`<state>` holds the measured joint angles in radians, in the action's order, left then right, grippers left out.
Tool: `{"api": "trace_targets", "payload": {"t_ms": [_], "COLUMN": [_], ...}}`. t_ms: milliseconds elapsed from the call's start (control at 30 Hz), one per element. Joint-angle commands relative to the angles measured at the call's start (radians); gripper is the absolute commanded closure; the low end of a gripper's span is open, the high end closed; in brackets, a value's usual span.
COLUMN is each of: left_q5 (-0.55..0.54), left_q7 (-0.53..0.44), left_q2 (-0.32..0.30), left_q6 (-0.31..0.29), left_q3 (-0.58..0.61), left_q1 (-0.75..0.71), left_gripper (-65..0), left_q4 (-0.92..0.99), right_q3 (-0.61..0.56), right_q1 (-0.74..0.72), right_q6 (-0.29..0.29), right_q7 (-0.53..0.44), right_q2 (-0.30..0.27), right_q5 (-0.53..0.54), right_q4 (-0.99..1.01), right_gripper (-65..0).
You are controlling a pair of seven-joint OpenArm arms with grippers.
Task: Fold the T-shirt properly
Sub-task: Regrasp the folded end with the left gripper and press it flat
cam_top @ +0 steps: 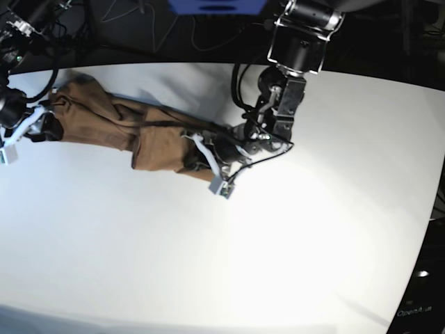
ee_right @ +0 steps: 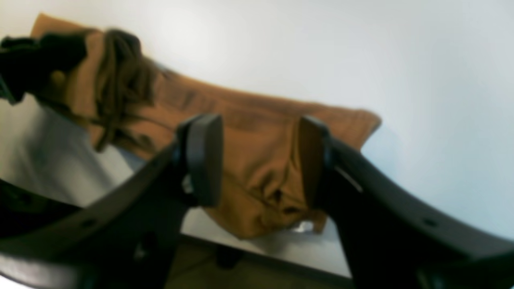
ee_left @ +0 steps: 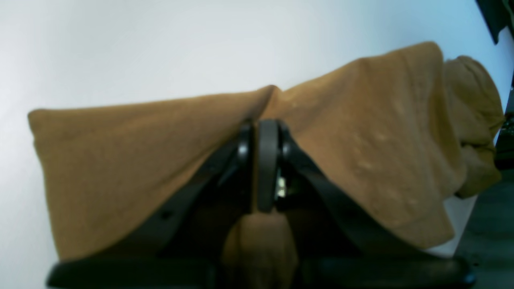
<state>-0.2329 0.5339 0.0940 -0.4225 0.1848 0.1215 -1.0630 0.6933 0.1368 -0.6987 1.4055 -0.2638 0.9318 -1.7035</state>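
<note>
The tan-brown T-shirt (cam_top: 125, 125) lies bunched in a long strip across the back left of the white table (cam_top: 278, 243). My left gripper (cam_top: 207, 154) is at the strip's right end. In the left wrist view its fingers (ee_left: 266, 160) are pressed together, with T-shirt (ee_left: 361, 140) fabric pinched between them and draped on both sides. My right gripper (cam_top: 47, 124) is at the strip's left end. In the right wrist view its two pads (ee_right: 205, 160) stand wide apart, and the crumpled T-shirt (ee_right: 249, 120) lies beyond the gap, not gripped.
The table's near edge (ee_right: 281, 257) runs just below the cloth in the right wrist view, with dark floor beyond it. Black cables and a blue object (cam_top: 215, 5) sit behind the table's back edge. White tabletop spreads to the front and right.
</note>
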Motion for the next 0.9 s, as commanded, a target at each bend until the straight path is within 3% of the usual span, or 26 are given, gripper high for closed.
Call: {"api": "trace_targets", "payload": {"t_ms": [0,267,867], "left_q5": [0.108,0.106,0.105], "left_q7": [0.119,0.128,0.128], "left_q2": [-0.017,-0.044,-0.132], "left_q6": [0.067,0.067,0.067], "left_q3": [-0.001,-0.003,-0.184], "left_q1": [-0.019,-0.09,-0.201], "left_gripper": [-2.6,-2.6,-2.6], "left_q4": [0.027,0.013,0.011], "right_q3": [0.006,-0.001,-0.001], "right_q1": [-0.007,-0.01,-0.012], "right_q6": [0.001,0.001,0.001], "right_q7": [-0.009,-0.055,-0.059], "right_q2": [-0.036,-0.117,-0.128], "right_q5": [0.011,0.011,0.01], "right_q4": [0.029,0.17,0.181], "right_gripper": [-30.8,-30.9,-31.0]}}
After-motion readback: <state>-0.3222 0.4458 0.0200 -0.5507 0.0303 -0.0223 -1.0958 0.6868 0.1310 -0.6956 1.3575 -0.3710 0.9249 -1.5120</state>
